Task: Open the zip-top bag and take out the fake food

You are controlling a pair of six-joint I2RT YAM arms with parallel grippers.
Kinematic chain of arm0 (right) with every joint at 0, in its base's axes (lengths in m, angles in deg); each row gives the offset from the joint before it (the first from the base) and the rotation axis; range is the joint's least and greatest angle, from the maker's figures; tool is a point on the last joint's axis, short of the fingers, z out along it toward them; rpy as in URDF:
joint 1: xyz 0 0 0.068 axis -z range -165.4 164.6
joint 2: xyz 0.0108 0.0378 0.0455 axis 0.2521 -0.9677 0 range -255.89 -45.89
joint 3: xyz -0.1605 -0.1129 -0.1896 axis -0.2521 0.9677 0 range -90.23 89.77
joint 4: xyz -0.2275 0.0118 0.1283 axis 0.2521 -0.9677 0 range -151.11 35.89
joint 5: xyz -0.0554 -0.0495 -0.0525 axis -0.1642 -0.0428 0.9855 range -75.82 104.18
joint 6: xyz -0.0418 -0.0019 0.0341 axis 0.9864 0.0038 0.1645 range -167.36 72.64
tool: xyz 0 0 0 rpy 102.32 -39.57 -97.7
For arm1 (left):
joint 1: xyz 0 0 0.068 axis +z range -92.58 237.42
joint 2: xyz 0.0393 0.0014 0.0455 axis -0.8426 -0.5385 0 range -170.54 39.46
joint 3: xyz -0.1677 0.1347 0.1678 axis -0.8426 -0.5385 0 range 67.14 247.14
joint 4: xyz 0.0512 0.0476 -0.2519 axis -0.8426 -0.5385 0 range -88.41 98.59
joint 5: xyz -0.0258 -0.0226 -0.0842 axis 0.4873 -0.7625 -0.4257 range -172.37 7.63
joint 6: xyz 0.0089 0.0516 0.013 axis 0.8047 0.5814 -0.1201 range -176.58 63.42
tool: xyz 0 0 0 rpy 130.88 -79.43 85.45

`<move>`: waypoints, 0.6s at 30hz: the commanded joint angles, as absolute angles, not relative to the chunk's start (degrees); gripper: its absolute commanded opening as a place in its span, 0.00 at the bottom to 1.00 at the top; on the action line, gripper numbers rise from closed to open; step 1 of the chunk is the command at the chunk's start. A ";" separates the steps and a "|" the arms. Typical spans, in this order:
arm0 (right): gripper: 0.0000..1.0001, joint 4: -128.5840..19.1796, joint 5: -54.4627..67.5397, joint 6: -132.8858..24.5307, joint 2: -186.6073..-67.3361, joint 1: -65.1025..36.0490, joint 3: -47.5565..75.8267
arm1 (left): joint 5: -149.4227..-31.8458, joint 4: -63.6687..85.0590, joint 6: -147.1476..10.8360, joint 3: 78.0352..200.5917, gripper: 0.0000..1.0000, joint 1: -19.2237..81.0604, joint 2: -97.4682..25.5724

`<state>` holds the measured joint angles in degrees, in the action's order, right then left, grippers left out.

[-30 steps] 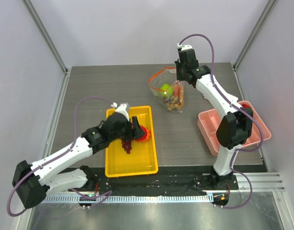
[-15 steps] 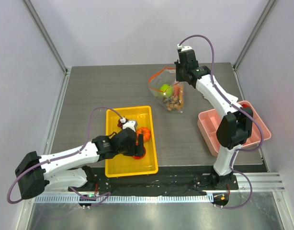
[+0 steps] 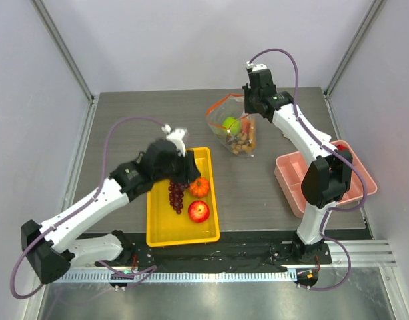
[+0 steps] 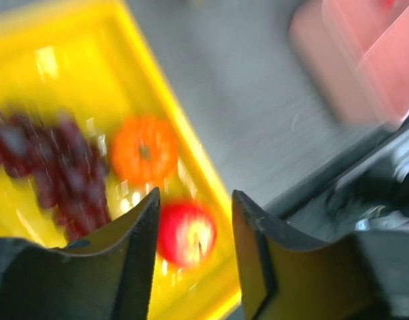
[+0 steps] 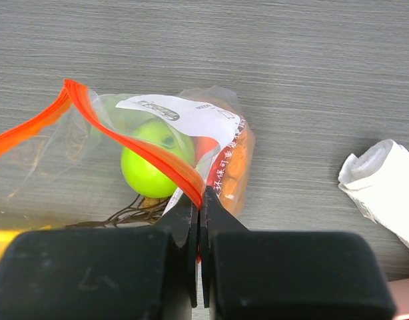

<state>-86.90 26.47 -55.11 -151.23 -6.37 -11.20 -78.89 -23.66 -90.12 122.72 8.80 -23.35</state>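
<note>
Clamps zip-top bag [image 5: 71, 160] by orange zip strip [image 5: 134, 150] in right gripper [image 5: 199, 198], jaws shut tight. Green apple [image 5: 148, 167] sits inside, just beyond the tips. Hangs left gripper [image 4: 194, 197] parted, empty, with red apple [image 4: 186, 233], pumpkin [image 4: 144, 150] and grapes [image 4: 58, 160] below in yellow tray [image 4: 158, 93].

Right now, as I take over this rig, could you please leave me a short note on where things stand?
Left claw: open, empty, above the yellow tray.
Right claw: shut on the orange zip edge of the bag, holding its mouth open.
Done: bag opened; grapes, pumpkin and red apple lie in the tray.
Left: green apple, tan cluster and orange pieces are inside the bag; take them out.
</note>
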 commanded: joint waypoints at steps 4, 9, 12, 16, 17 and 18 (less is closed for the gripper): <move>0.01 -85.84 24.55 -56.77 -147.23 -6.58 -11.57 | -99.67 -9.80 -81.54 150.15 0.34 22.96 -44.07; 0.01 -86.19 24.46 -56.42 -146.88 -6.67 -12.36 | -106.54 -13.38 -78.56 170.56 0.25 24.02 -61.59; 0.01 -86.36 24.29 -56.24 -146.88 -6.67 -12.71 | -106.55 -19.59 -75.84 183.04 0.13 24.28 -71.96; 0.01 -86.63 22.71 -56.24 -147.05 -6.67 -13.24 | -108.91 -26.73 -72.06 195.27 0.13 24.55 -82.25; 0.01 -86.63 22.44 -56.24 -147.14 -6.67 -13.41 | -109.00 -27.44 -71.52 197.46 0.13 24.55 -83.66; 0.01 -86.54 22.27 -56.33 -147.23 -6.67 -13.50 | -108.48 -28.57 -70.91 198.44 0.13 24.55 -86.03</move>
